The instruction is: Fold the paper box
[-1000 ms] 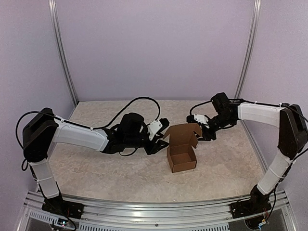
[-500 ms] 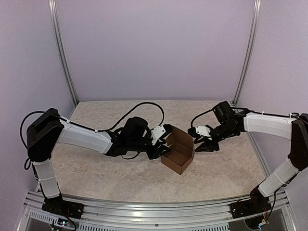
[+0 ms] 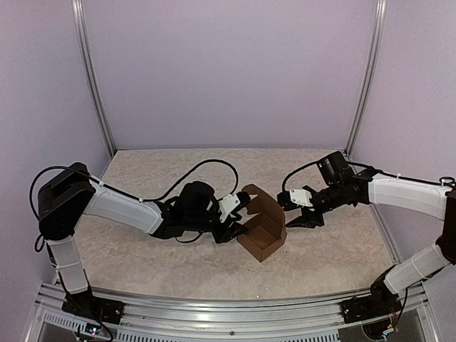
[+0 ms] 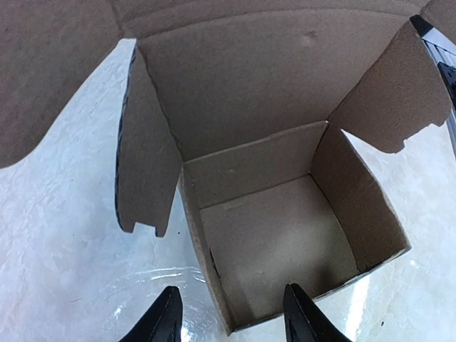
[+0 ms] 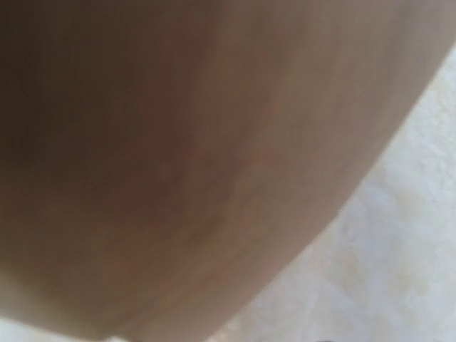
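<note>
On the pale marbled table (image 3: 142,263) sits the open brown cardboard box (image 3: 262,229), likely light, thin and crushable. Left pincer (image 4: 231,292) gapes astride its near wall; right pincer (image 3: 298,217) — cannot tell. Grip flap edges.

I see the paper box (image 4: 271,242) as matt brown cardboard, faintly fibrous. The pale marbled table (image 4: 64,235) beneath looks smooth and glossy, with glare.

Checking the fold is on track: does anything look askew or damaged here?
The paper box sits askew, turned cornerwise to the table edges and apparently flat on the table, its flaps still unfolded. No tear or crushing shows.
</note>
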Tool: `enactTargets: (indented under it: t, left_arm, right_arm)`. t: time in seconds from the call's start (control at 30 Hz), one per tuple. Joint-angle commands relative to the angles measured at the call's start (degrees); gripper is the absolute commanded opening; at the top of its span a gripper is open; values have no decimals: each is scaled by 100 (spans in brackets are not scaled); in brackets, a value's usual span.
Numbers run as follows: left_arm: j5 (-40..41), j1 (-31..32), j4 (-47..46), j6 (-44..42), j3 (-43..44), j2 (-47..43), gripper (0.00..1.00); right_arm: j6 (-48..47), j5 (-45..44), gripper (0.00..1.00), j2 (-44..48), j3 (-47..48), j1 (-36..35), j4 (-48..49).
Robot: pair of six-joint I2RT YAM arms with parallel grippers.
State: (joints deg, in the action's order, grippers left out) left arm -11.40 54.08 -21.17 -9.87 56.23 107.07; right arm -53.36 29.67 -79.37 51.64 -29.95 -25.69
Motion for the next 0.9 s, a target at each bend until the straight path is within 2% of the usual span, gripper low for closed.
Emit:
enactTargets:
  t: [0.0, 0.1, 0.27, 0.4, 0.6, 0.73, 0.87]
  left_arm:
    - [497, 23, -716, 285, -351, -295, 47]
    - [437, -43, -1293, 345, -655, -478, 50]
    - [97, -259, -1467, 292, -506, -424, 52]
    - [-366, -435, -1969, 250, -534, -281, 52]
    - [-587, -460, -1930, 111, -174, 60, 49]
    - [-748, -466, -1872, 90, 66, 259, 42]
    - [-891, -462, -1895, 141, 112, 340, 26]
  right_arm:
    - [161, 69, 51, 22, -243, -133, 120]
    - [218, 78, 51, 45, -246, -138, 100]
    - [277, 98, 52, 158, -279, -144, 79]
    - [327, 95, 52, 168, -295, -147, 83]
    - [420, 61, 52, 216, -306, -198, 117]
    - [463, 56, 52, 212, -312, -245, 102]
    - [531, 52, 53, 233, -324, -316, 60]
